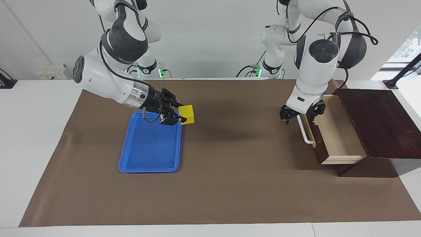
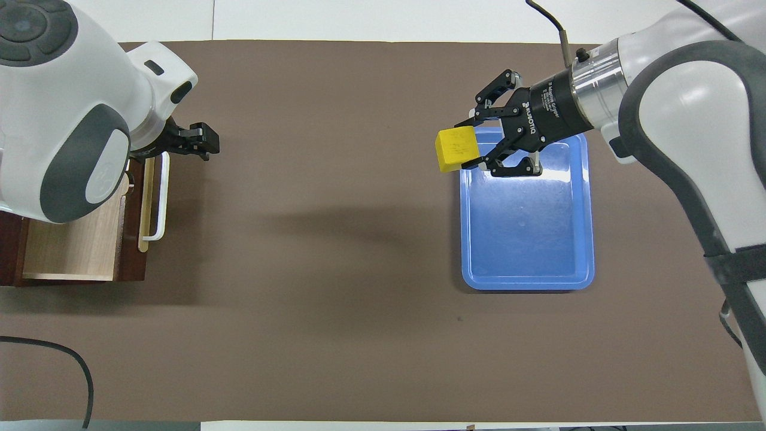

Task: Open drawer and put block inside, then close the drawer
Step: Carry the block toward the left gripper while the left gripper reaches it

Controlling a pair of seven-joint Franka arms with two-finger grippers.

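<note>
- Since the drawer is pulled well out of the dark wooden box at the left arm's end of the tabletop, the facing view reads as opening done and the pale interior exposed so the block can go in.
- Facing view: left end effector hangs up off the white bar handle, over the handle's end nearer the robots, fingers spread wide, holding nothing. My read: it let go to clear the way in.
- Facing view: right end effector is clamped on the yellow block, held in the air over the blue tray's corner nearest the robots, well apart from the drawer. The grip comes from the side, leaving the block's underside free for setting down.
- Overhead view: block sticks out of the right end effector toward the drawer end, past the tray rim.
- Overhead view: left end effector shows past the handle; the arm's body covers part of the drawer.
- Judgement: next is carrying the block across the tabletop and into the drawer; the left arm over the opening is the collision risk.
</note>
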